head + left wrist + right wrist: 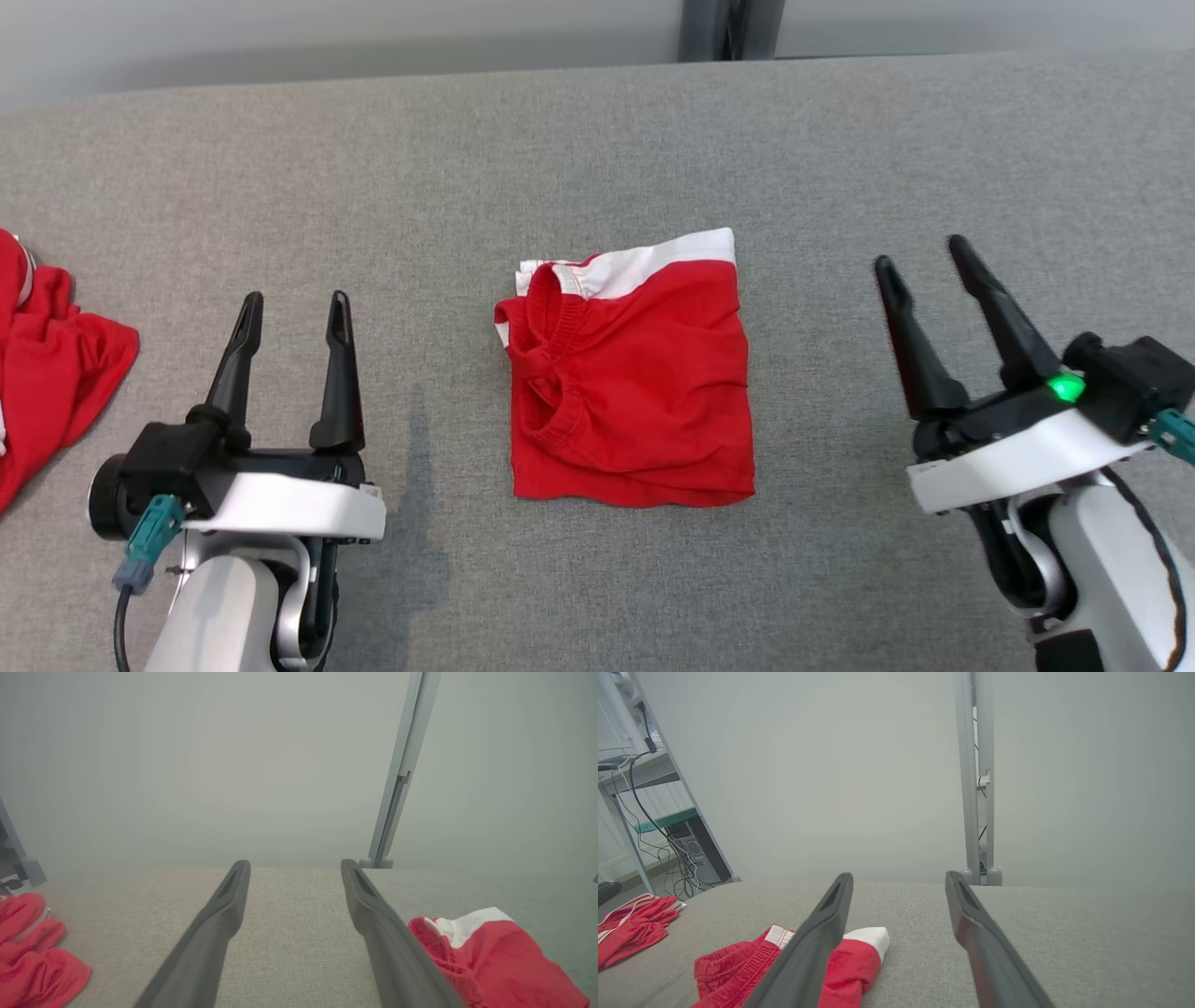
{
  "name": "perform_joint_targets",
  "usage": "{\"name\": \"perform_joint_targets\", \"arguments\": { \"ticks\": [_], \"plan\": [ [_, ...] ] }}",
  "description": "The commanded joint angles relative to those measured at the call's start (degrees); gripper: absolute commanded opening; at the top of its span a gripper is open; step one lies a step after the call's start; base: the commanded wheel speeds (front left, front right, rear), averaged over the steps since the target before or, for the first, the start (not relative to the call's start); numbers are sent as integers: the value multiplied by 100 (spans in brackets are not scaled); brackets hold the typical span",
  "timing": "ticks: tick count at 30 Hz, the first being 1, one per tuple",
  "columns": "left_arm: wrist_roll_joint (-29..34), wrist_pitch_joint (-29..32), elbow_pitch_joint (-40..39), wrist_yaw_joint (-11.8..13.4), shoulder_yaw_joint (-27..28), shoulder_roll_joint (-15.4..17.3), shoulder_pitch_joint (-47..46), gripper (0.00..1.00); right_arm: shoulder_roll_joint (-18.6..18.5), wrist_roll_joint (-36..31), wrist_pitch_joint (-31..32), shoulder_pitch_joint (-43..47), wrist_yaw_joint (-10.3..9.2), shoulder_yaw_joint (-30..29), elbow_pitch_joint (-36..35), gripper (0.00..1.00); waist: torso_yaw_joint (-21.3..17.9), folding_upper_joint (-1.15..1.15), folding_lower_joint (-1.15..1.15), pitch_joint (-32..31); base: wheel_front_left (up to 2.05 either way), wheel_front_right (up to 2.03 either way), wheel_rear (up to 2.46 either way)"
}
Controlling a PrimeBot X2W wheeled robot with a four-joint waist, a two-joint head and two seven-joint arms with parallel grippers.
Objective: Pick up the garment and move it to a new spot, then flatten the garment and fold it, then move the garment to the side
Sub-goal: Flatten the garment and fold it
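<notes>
Head view gives you the garment (630, 373) lying at the middle of the table (597, 140). It is a pair of red shorts folded into a rough square, with a white band along the far edge, the ribbed waistband bunched on its left side and soft wrinkles across the top layer. You have two red pieces in all; the second garment (51, 373) lies crumpled at the table's left edge, partly out of frame. You have two grippers. Over the table's near left, the left gripper (295, 301) stands wide open and holds nothing. Over the near right, the right gripper (920, 252) is likewise spread wide and empty, with a green light (1065, 387) lit on its wrist.
</notes>
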Motion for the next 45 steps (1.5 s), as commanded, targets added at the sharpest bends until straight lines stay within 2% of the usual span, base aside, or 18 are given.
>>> {"name": "perform_joint_targets", "arguments": {
  "ticks": [1, 6, 9, 25, 33, 45],
  "plan": [
    [48, -25, -62, 28, 49, 15, 116, 100, 15, -151, 72, 166, 3, -218, -63, 100, -35, 0, 0, -110, 0, 0, 0],
    [85, -25, -184, 47, 100, 37, 353, 100, 95, -484, 275, 523, 3, -836, -223, 100, -57, 0, 0, -326, 0, 0, 0],
    [98, -25, -223, 62, 97, 60, 470, 100, 163, -571, 358, 664, 3, -979, -311, 100, -56, 0, 0, -419, 0, 0, 0],
    [132, 99, -268, 145, 20, 182, 648, 100, 304, -672, 525, 864, 2, -1027, -314, 100, -67, 0, 0, -596, 0, 0, 0],
    [117, 165, -320, 167, -31, 250, 900, 100, 291, -747, 576, 1196, 2, -1071, -334, 100, -75, 0, 0, -969, 0, 0, 0],
    [134, 443, -725, 337, -128, 325, 1574, 100, 489, -906, 872, 1938, 2, -1352, -531, 100, -67, 0, 0, -1547, 0, 0, 0]
  ]
}}
